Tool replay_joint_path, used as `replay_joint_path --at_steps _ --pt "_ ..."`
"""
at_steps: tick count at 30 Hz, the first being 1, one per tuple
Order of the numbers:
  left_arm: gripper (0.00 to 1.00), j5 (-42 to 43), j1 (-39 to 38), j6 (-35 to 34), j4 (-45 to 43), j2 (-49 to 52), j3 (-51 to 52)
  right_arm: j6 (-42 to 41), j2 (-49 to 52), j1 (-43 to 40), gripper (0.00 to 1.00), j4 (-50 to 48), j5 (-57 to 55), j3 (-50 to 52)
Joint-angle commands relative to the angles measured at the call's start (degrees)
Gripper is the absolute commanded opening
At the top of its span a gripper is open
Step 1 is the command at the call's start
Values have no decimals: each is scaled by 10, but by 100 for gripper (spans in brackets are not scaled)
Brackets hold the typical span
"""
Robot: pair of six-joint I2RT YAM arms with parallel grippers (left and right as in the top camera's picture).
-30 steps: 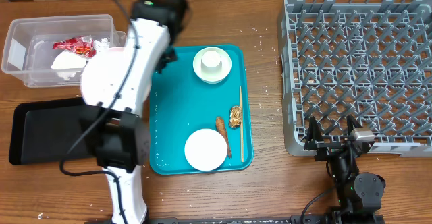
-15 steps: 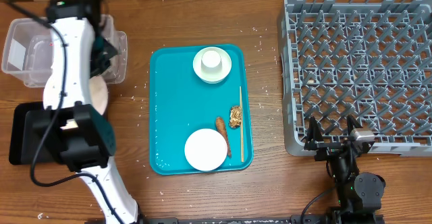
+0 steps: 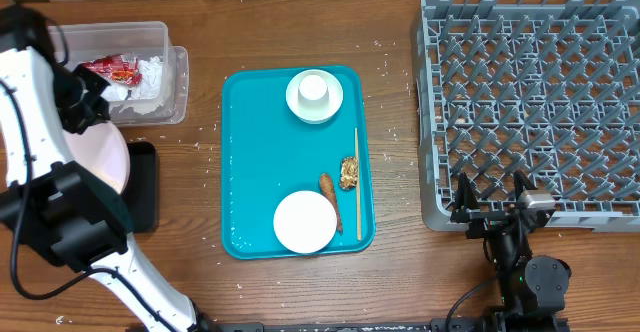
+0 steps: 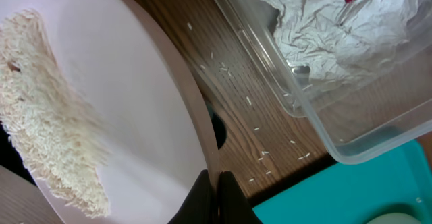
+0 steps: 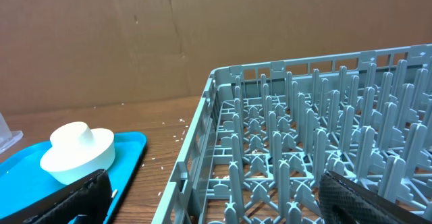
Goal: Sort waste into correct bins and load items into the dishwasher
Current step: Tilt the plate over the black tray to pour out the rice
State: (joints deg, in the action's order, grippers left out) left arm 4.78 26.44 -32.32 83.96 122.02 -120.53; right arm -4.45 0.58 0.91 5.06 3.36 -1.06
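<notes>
large tray [image 3: 250, 172] teal | dish rack [image 3: 530, 102] grey lattice | tub [image 3: 165, 34] clear | wrapper [image 3: 112, 69] red-and-white | napkin [image 3: 152, 74] white | rice [image 4: 47, 136] white | plate [image 4: 135, 102] pale white | food bit [image 3: 349, 173] brown | carrot stick [image 3: 328, 187] orange-brown | shallow tray [image 3: 143, 187] black | surface [image 3: 400, 272] brown wood grain

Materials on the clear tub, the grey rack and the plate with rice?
Clear tub: looks like thin glossy plastic; the napkin shows through its wall.
Grey rack: moulded matte plastic by the look, with a uniform lattice and pegs.
Plate: smooth white with a faint sheen; ceramic or melamine, cannot tell.
</notes>
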Motion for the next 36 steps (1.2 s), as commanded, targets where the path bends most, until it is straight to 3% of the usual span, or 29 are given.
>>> replay_joint_path --at_steps 1,20,36 --pt "4 71 33 48 -2 0 -11 0 -4 4 100 -4 -7 6" --pt "4 325 122 152 12 0 -11 0 -4 4 100 -4 -7 6" --pt "4 400 152 204 57 0 -11 0 -4 4 100 -4 -7 6"
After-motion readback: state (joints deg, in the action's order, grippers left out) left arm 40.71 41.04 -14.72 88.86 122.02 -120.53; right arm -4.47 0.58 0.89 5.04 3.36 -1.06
